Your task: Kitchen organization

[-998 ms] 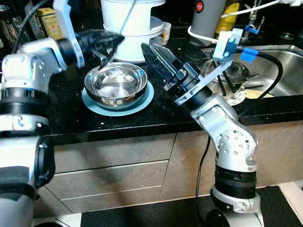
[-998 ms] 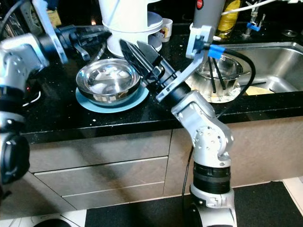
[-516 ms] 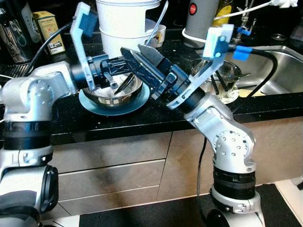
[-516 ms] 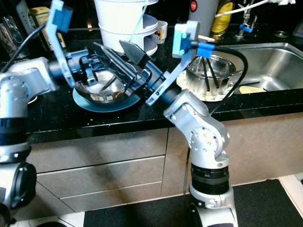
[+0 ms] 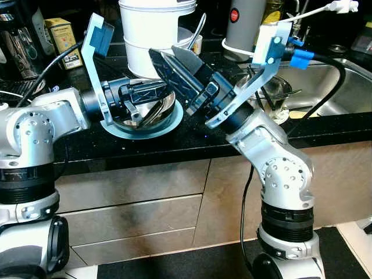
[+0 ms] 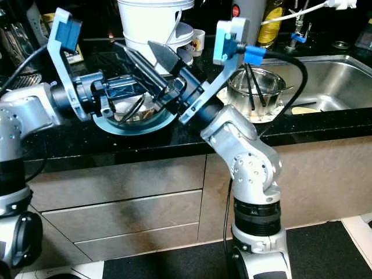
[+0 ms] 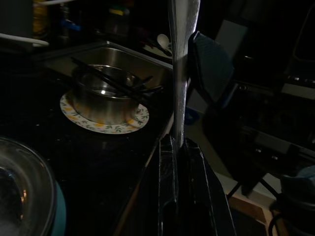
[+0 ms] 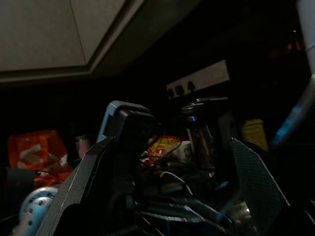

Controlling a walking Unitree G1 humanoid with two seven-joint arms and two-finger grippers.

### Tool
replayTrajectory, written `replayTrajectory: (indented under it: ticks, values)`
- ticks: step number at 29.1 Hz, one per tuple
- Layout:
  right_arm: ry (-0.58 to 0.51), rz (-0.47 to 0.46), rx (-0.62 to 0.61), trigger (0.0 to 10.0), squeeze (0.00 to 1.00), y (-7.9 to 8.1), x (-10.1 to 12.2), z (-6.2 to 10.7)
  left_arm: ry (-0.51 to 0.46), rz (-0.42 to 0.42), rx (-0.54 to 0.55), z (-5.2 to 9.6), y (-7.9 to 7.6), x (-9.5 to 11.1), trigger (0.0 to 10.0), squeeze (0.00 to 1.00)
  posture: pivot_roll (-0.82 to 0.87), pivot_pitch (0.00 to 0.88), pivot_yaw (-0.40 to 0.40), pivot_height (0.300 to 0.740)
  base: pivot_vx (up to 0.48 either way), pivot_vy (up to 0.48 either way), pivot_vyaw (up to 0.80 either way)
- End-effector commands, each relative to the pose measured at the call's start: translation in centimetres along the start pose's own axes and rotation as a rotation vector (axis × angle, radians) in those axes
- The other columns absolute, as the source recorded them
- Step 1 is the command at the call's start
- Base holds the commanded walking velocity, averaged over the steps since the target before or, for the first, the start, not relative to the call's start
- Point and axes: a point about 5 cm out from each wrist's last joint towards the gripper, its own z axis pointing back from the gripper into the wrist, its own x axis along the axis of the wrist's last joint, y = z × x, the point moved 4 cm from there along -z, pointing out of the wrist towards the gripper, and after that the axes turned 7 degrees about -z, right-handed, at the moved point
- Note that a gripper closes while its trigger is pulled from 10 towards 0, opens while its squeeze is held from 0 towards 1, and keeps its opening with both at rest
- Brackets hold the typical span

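A steel bowl (image 5: 167, 106) sits on a blue plate (image 5: 176, 120) on the black counter. My left gripper (image 7: 179, 143) hovers just over the bowl, pointing toward the sink. It is shut on a flat silver utensil (image 7: 180, 73) that sticks out past its fingertips; the utensil's far end is cut off. My right gripper (image 5: 164, 53) is raised above the bowl's right side, pointing left and up. Its black fingers (image 8: 101, 169) are spread wide apart and nothing lies between them. The two grippers cross closely over the bowl.
A steel pot (image 5: 280, 92) holding black utensils stands on a patterned plate (image 7: 123, 125) beside the sink (image 5: 343, 78). Behind the bowl are a tall white container (image 5: 154, 29), a cup (image 5: 196, 42), a grey flask (image 5: 244, 23) and a yellow box (image 5: 58, 32).
My left gripper has come down and to the right over the bowl with the utensil. My right gripper has swung left and up above the bowl. The camera has shifted slightly.
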Motion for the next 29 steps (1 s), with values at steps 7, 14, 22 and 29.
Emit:
replayTrajectory:
  ticks: [7, 14, 22, 29]
  values:
    - [0.252, -0.067, 0.122, 10.0, 0.0, 1.0, -3.6, 3.2, -0.029, -0.033, 0.242, 1.2, 3.9, 1.0, 0.0, 0.0, 0.03, 0.171, -0.008, 0.74, 0.0, 0.0, 0.0]
    - [0.295, -0.037, -0.027, 10.0, 0.0, -1.3, -4.1, 4.5, -0.043, -0.044, 0.258, 1.6, 4.3, 1.9, 0.0, 0.0, 0.04, 0.208, -0.004, 0.74, 0.0, 0.0, 0.0]
    - [0.107, -0.074, -0.085, 10.0, 0.0, -2.4, -1.0, 3.6, -0.009, -0.033, 0.068, 0.6, 1.5, 1.2, 0.0, 0.0, 0.05, 0.244, 0.007, 0.74, 0.0, 0.0, 0.0]
    - [-0.007, -0.105, -0.101, 10.0, 0.0, -2.7, 0.7, 2.6, -0.003, -0.009, -0.032, 0.4, -0.2, 1.0, 0.0, 0.0, 0.06, 0.251, 0.007, 0.74, 0.0, 0.0, 0.0]
